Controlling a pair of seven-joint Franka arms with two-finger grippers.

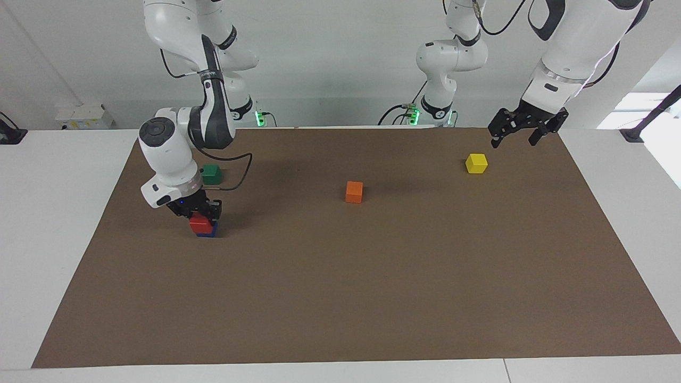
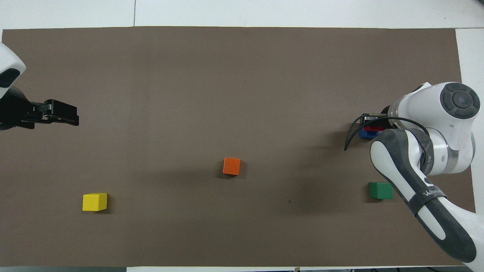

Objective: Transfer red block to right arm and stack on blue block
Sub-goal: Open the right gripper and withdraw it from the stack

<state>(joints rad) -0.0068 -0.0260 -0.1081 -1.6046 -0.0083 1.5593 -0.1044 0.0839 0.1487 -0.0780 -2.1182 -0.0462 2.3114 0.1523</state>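
- Right tool (image 1: 199, 213) is closed on the red block (image 1: 199, 221), which sits on the blue block (image 1: 205, 232).
- Left tool (image 1: 515, 141) hangs wide open near the yellow block (image 1: 476, 163).

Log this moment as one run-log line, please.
right gripper: down on red block, which sits on blue block | left gripper: open, waiting above mat near yellow block | phase: stacking

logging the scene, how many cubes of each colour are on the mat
red block: 1, on the blue block
blue block: 1
green cube: 1
orange cube: 1
yellow cube: 1
total: 5
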